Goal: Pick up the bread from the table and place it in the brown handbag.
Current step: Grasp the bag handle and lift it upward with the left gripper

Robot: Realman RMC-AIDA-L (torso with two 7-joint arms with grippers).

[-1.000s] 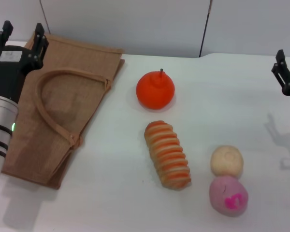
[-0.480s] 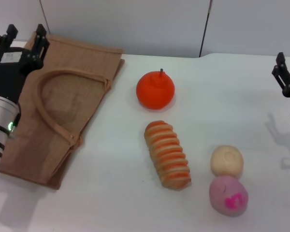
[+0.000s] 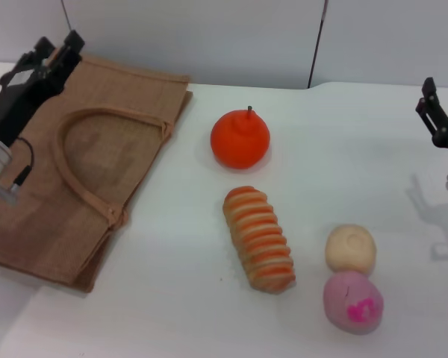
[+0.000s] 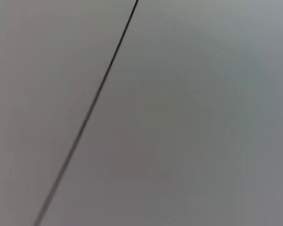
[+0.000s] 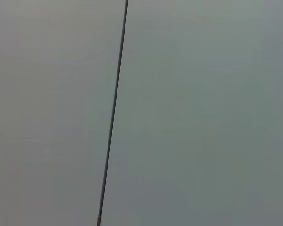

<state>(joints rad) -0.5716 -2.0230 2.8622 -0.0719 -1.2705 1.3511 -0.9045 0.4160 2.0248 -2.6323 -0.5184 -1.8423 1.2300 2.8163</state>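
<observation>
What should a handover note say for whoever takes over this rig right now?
Left gripper: empty, above the far left corner of the brown handbag, which lies flat on the table.
Right gripper: empty, at the far right edge of the table.
Bread: untouched mid-table, in front of the orange fruit, left of the bun and pink ball.
Done: nothing. Left: grasp bread, bag it.

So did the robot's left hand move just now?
Yes. The left gripper tilted toward the robot's right as its forearm moved left, uncovering more of the brown handbag lying flat. The bread stayed put.
</observation>
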